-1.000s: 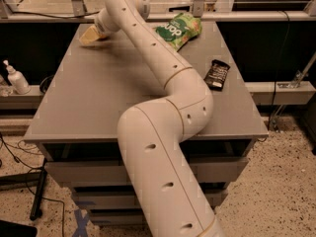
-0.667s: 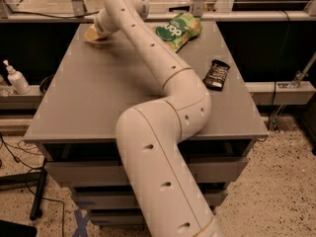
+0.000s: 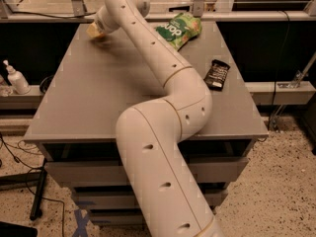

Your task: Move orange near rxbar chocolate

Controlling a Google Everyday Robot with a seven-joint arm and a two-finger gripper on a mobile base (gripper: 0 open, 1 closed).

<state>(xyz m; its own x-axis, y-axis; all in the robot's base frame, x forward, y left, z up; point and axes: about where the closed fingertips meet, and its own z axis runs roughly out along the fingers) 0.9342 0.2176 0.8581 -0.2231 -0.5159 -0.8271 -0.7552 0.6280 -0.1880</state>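
Reaching across the table (image 3: pixel 98 93), the arm (image 3: pixel 163 68) has the gripper (image 3: pixel 95 31) at the far left corner (I cannot tell its grip, nor pick out the orange). The chocolate bar (image 3: pixel 217 74) lies flat near the right edge, well apart from the gripper.

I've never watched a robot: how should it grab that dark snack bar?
Probably across the long edges of the snack bar, from straight above: it lies flat and thin on the table, narrow that way. The hand is away at the table's far left corner.
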